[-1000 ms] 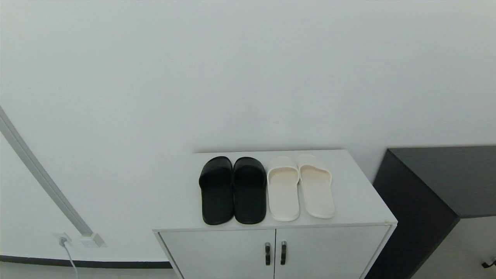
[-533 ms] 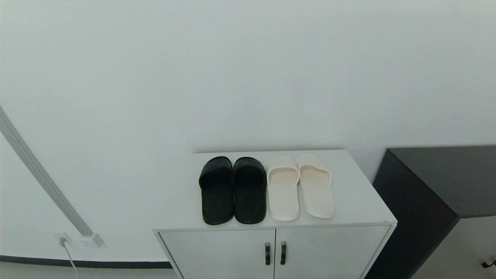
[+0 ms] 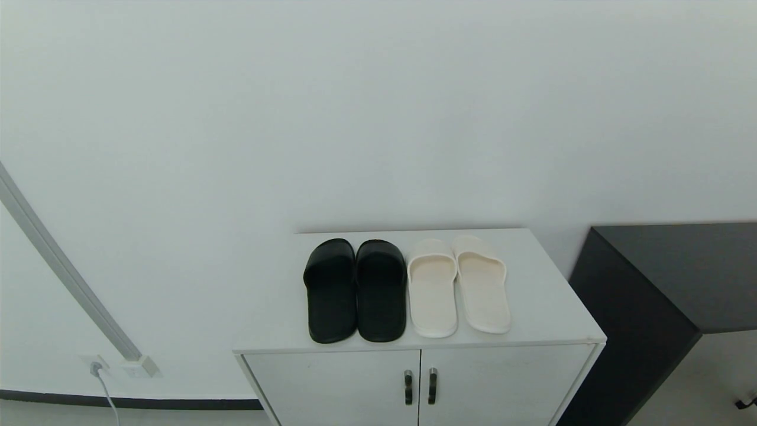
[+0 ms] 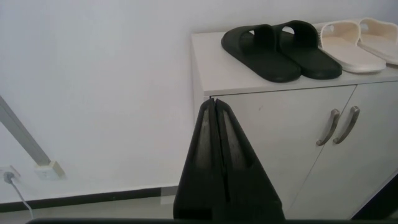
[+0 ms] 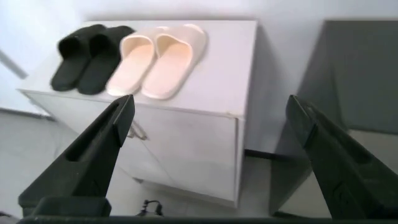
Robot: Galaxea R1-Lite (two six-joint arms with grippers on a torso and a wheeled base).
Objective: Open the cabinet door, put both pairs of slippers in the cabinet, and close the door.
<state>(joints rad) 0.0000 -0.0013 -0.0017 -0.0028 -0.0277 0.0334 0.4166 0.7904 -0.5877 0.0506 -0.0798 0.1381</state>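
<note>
From the head, the white cabinet [image 3: 532, 296] stands with its two doors [image 3: 337, 384] closed and their two handles [image 3: 408, 387] side by side at the centre. Four slippers lie on top, a black pair [image 3: 334, 293] just beside a cream pair [image 3: 432, 296], heels at the front edge, seemingly laid for easy picking. At the left wrist, the left gripper [image 4: 212, 106] is clenched on nothing, near the cabinet's corner. At the right wrist, the right gripper [image 5: 208, 112] is spread wide and empty, facing the cabinet, probably readied for a handle.
</note>
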